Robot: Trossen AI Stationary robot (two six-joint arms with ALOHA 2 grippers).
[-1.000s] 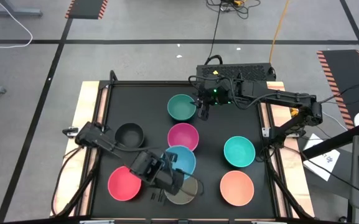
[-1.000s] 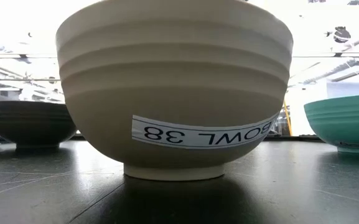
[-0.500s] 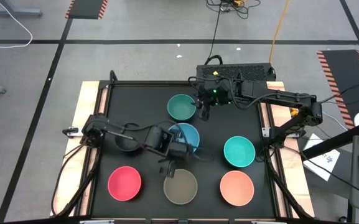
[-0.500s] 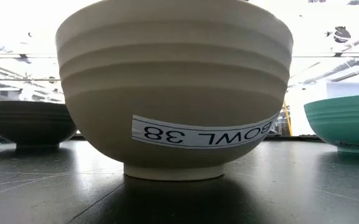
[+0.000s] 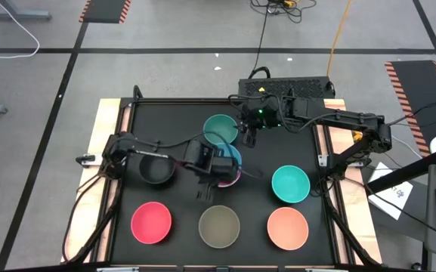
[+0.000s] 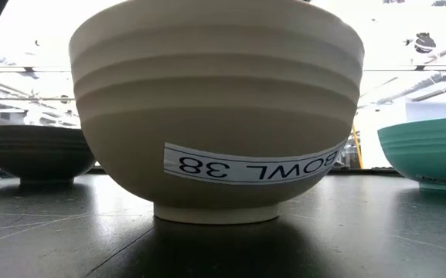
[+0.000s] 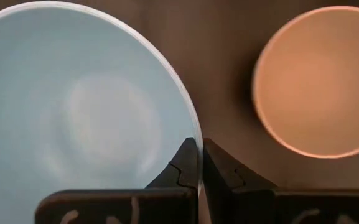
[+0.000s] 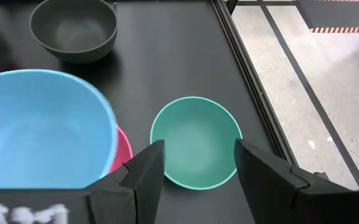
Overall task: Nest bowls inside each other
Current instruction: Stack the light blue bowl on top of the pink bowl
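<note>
Left gripper [image 5: 219, 171] pinches the rim of the light blue bowl [image 5: 229, 160], held over the magenta bowl [image 5: 235, 179] at mid-table. Right gripper [image 5: 248, 137], fingers spread, waits by the dark green bowl [image 5: 219, 128].

Eight bowls counted, each single: also black [image 5: 157, 168], teal [image 5: 290, 183], red-pink [image 5: 151, 223], olive-grey [image 5: 219, 226], peach-orange [image 5: 287, 228].

Black table [image 5: 180, 121], wood-edged; grey floor [image 5: 165, 68] with hazard tape.

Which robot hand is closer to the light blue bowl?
Left. The left gripper is pinching the light blue bowl's rim. The right gripper waits, open, farther off by the dark green bowl.
</note>
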